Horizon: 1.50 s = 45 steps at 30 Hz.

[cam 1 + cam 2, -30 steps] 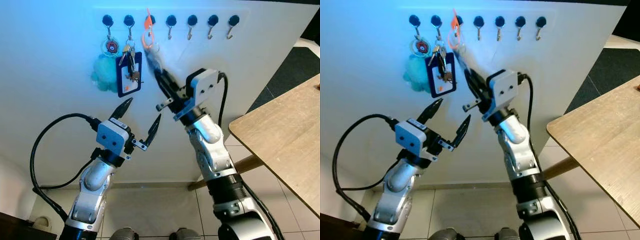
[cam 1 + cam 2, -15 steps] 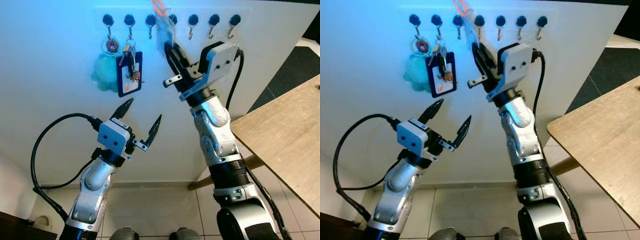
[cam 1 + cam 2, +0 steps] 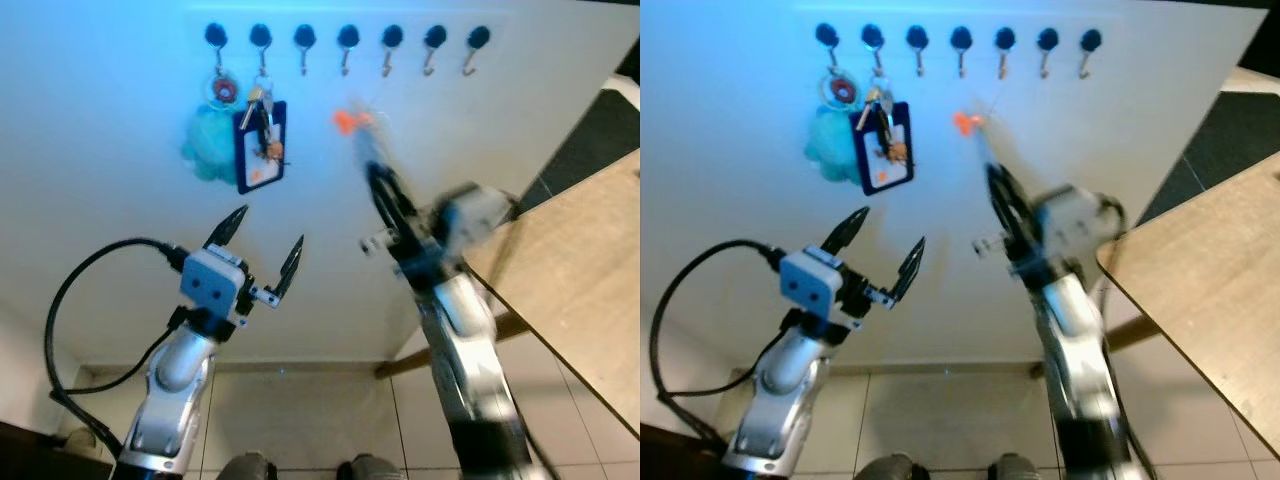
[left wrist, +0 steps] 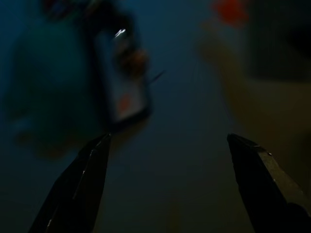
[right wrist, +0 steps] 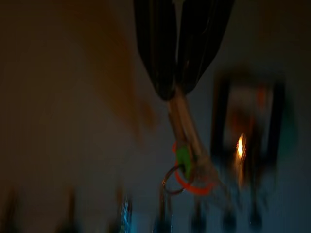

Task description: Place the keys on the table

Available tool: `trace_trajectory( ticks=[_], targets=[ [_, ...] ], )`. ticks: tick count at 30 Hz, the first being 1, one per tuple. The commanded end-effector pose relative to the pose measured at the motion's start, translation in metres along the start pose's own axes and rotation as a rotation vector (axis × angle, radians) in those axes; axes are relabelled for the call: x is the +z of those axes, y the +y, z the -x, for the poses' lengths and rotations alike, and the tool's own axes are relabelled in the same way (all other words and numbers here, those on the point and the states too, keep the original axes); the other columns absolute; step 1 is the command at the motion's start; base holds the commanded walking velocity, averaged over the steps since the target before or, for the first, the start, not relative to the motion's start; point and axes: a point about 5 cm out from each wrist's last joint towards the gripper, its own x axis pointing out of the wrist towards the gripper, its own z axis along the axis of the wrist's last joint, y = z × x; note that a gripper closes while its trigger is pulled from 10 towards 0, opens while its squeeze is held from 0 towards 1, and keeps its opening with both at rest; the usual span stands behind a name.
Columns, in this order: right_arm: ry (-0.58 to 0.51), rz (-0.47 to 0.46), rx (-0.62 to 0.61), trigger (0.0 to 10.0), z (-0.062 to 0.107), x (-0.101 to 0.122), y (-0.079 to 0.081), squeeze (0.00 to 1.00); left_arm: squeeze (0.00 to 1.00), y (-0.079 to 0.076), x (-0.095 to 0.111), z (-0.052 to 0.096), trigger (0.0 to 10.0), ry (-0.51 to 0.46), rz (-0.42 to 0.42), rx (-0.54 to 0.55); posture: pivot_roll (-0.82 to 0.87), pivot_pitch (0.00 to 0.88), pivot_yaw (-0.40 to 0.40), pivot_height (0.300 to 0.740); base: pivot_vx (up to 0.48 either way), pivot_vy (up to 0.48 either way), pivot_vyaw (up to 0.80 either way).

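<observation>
Head views first: right gripper (image 3: 378,190) blurry, mid-swing by the look of it, fingers pinched together on the keys (image 3: 348,122), with the orange ring sticking out just past the fingertips. Clear of the hook row (image 3: 346,38) above, so probably off the wall for the carry. Tabletop (image 3: 570,260) off to the outer side of that gripper, well apart, nothing on the visible part. Looks like the lift-off is done and the trip over to the tabletop is what's left.

Left gripper (image 3: 262,250) drawing back down with fingers spread wide, holding nothing. Probably just getting out of the way. Up beyond its tips, the blue badge holder (image 3: 259,147) and the teal plush (image 3: 208,148) hanging from the hooks, not part of the job.

Left wrist view: dark, two black fingers (image 4: 80,184) far apart, blurry badge holder ahead between and beyond them.

Right wrist view: dim and smeared, but both fingers (image 5: 155,53) squeezed narrow on a pale strap or tag, with the orange ring and a green bit dangling off the end. Held by the tag, so expect some swinging on the way over.
</observation>
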Motion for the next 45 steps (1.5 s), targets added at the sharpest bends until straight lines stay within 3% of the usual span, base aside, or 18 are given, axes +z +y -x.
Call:
trace_trajectory(
  ticks=[1,3,4,5,6,8,10,11,13,15,18,21,26,27,29,34,38,45],
  targets=[
    [0.004,0.034,-0.040,0.0,0.007,0.000,-0.007,0.00,0.00,0.004,-0.009,0.007,10.0,0.047,-0.029,0.004,0.04,0.112,-0.013,0.740,0.000,0.000,0.00],
    [0.149,0.005,-0.098,0.0,0.032,-0.028,-0.015,0.00,0.00,0.006,-0.032,0.018,10.0,0.163,-0.017,0.022,0.03,0.109,0.001,0.740,0.000,0.000,0.00],
    [0.149,0.005,-0.098,0.0,0.032,-0.028,-0.015,0.00,0.00,0.006,-0.032,0.018,10.0,0.163,-0.017,0.022,0.03,0.109,0.001,0.740,0.000,0.000,0.00],
    [0.357,-0.051,-0.135,0.0,0.060,-0.066,-0.018,0.00,0.00,0.004,-0.065,0.036,10.0,0.344,-0.015,0.015,0.02,0.101,0.009,0.740,0.000,0.000,0.00],
    [0.357,-0.051,-0.135,0.0,0.060,-0.066,-0.018,0.00,0.00,0.004,-0.065,0.036,10.0,0.344,-0.015,0.015,0.02,0.101,0.009,0.740,0.000,0.000,0.00],
    [0.515,-0.118,-0.196,0.0,0.085,-0.095,-0.022,0.00,0.00,0.001,-0.094,0.056,10.0,0.505,0.006,0.010,0.02,0.096,0.009,0.740,0.000,0.000,0.00],
    [0.684,-0.204,-0.300,0.0,0.112,-0.122,-0.027,0.00,0.00,0.000,-0.127,0.080,10.0,0.732,0.058,0.055,0.02,0.087,0.006,0.740,0.000,0.000,0.00],
    [0.743,-0.248,-0.351,0.0,0.122,-0.131,-0.029,0.00,0.00,0.001,-0.138,0.089,10.0,0.809,0.087,0.094,0.02,0.079,0.003,0.740,0.000,0.000,0.00],
    [0.743,-0.248,-0.351,0.0,0.122,-0.131,-0.029,0.00,0.00,0.001,-0.138,0.089,10.0,0.809,0.087,0.094,0.02,0.079,0.003,0.740,0.000,0.000,0.00],
    [0.857,-0.308,-0.447,0.0,0.141,-0.145,-0.031,0.00,0.00,0.005,-0.155,0.106,10.0,0.942,0.126,0.182,0.02,0.074,0.001,0.740,0.000,0.000,0.00],
    [0.930,-0.326,-0.498,0.0,0.151,-0.153,-0.030,0.00,0.00,0.006,-0.163,0.113,10.0,1.010,0.165,0.241,0.02,0.050,0.002,0.740,0.000,0.000,0.00],
    [1.001,-0.363,-0.540,0.0,0.159,-0.162,-0.027,0.00,0.00,-0.005,-0.170,0.111,10.0,1.064,0.250,0.189,0.02,0.032,0.001,0.740,0.000,0.000,0.00],
    [1.023,-0.333,-0.570,0.3,0.167,-0.164,-0.033,0.00,0.00,-0.015,-0.175,0.108,10.0,1.110,0.272,0.120,0.02,0.020,0.004,0.740,0.000,0.000,0.00],
    [1.030,-0.309,-0.569,10.0,0.168,-0.163,-0.036,0.00,0.00,-0.016,-0.175,0.108,10.0,1.116,0.280,0.123,0.01,0.014,0.010,0.740,0.000,0.000,0.00],
    [1.035,-0.295,-0.569,10.0,0.169,-0.163,-0.037,0.00,0.00,-0.016,-0.176,0.108,10.0,1.121,0.285,0.128,0.01,0.014,0.010,0.740,0.000,0.000,0.00],
    [1.097,-0.268,-0.570,10.0,0.181,-0.164,-0.042,0.00,0.00,-0.021,-0.180,0.110,10.0,1.168,0.193,0.106,0.00,0.000,0.018,0.740,0.000,0.000,0.00],
    [1.102,-0.286,-0.574,10.0,0.184,-0.165,-0.041,0.00,0.00,-0.021,-0.181,0.110,10.0,1.178,0.221,0.133,0.00,0.000,0.020,0.740,0.000,0.000,0.00],
    [1.144,-0.285,-0.569,10.0,0.189,-0.168,-0.037,0.00,0.00,-0.019,-0.182,0.112,10.0,1.197,0.183,0.122,0.00,0.000,0.009,0.740,0.000,0.000,0.00]
  ],
)
